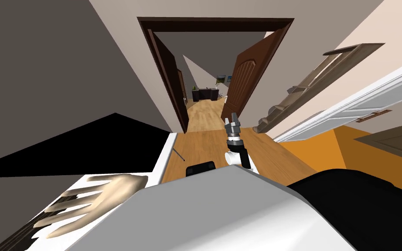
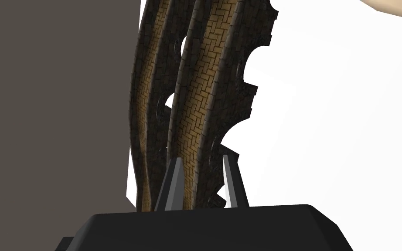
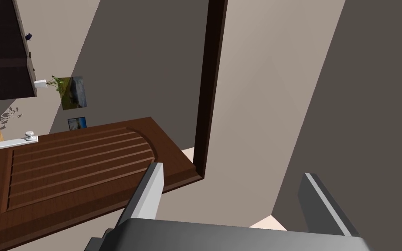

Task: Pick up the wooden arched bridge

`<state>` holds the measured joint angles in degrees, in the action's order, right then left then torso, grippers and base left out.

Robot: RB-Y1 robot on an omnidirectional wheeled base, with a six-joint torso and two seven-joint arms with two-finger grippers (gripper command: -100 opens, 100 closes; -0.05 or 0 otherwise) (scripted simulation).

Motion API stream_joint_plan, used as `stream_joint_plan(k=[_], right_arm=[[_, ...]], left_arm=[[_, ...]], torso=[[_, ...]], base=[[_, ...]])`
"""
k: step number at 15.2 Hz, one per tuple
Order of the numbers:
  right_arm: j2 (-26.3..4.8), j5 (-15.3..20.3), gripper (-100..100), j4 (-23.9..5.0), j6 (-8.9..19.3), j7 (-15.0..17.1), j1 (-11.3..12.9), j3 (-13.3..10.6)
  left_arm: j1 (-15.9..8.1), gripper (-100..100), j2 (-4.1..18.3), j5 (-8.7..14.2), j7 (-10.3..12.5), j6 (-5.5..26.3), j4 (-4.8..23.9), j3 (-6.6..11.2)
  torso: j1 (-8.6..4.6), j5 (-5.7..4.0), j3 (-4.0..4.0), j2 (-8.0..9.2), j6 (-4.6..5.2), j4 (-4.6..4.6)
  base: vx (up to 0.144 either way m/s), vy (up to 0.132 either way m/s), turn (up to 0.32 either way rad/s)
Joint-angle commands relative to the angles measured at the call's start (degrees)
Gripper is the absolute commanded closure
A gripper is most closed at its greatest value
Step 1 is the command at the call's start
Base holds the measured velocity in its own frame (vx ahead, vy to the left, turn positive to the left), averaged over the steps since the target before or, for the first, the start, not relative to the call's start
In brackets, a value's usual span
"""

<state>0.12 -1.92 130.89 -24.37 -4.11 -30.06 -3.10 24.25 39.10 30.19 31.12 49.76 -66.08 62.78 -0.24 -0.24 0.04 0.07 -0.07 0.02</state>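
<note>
The bridge (image 2: 200,87), dark-edged with tan brick-patterned decks, lies on a white top (image 2: 335,130) at the robot's near left, along the edge of the top; it runs away from the left gripper (image 2: 201,157), its scalloped edge turned toward the open white surface; the gripper's two thin fingers stand close together, clamped on the near end of one deck strip, one blade on each side of it; whether the bridge has left the top cannot be told; a pale hand-shaped ornament (image 1: 104,191) rests on the same top just beyond it, to the right; the right gripper (image 1: 232,117) hangs well apart, raised in front of the far doorway beside a brown door (image 3: 73,170), its fingers spread wide and holding nothing; the step in hand looks like the grasp itself, seemingly made; the next move calls for a straight lift clear of the top, kept away from the ornament, with a watch for the long piece tipping from an end-on hold.
</note>
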Motion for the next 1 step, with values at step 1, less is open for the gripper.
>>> stream_joint_plan(k=[1], right_arm=[[0.0, 0.0, 0, 0.0, 0.0, 0.0, 0.0, 0.0]], left_arm=[[0.0, 100, 0.0, 0.0, 0.0, 0.0, 0.0, 0.0]], torso=[[0.0, 0.0, 0.0, 0.0, 0.0, 0.0]], base=[[-0.008, -0.009, 0.008]])
